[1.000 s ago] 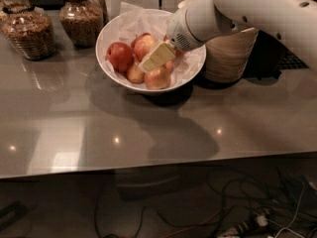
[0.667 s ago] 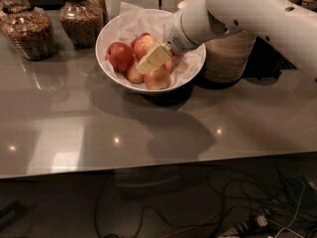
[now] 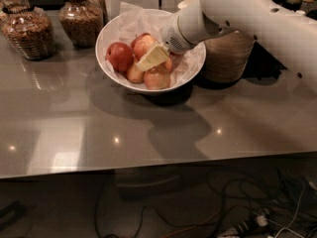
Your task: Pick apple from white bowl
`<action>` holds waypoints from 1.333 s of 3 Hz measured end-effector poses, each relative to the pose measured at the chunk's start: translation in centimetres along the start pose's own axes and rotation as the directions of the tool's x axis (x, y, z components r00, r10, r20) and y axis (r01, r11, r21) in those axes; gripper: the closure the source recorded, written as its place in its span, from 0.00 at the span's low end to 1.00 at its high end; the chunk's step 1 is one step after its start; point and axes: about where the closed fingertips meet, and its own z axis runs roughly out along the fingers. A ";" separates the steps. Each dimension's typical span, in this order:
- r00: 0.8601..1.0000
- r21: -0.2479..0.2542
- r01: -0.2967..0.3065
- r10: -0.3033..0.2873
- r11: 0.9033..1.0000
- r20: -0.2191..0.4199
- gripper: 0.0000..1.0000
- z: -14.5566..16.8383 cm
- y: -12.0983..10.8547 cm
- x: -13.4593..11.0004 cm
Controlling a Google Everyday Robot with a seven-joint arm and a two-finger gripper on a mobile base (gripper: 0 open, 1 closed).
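Observation:
The white bowl (image 3: pixel 110 31), wide and lined with crinkled white paper, stands at the back middle of the grey counter. Several red and yellow apples lie in it; the reddest apple (image 3: pixel 121 56) is at the left, a pale one (image 3: pixel 157 78) at the front. My gripper (image 3: pixel 151 59), with cream-coloured fingers, reaches down into the bowl from the right and sits right over the apples in the middle. The white arm comes in from the upper right and hides the bowl's right rim.
A stack of beige disposable bowls (image 3: pixel 229 56) stands right of the white bowl, behind the arm. Two glass jars of brown food (image 3: pixel 28 31) (image 3: pixel 81 18) stand at the back left. The counter's front edge (image 3: pixel 148 166) runs across; cables lie on the floor below.
The arm has shifted slightly left and down, bringing the gripper a little deeper over the apples. The apples and bowl have not visibly moved.

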 end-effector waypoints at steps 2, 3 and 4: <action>0.999 -0.032 -0.018 0.018 0.999 -0.027 0.35 1.5 0.2 0.9; 0.999 -0.031 -0.018 0.017 0.999 -0.027 0.54 1.4 0.1 0.9; 1.000 -0.020 -0.014 0.014 1.000 -0.020 0.77 0.9 -0.2 0.6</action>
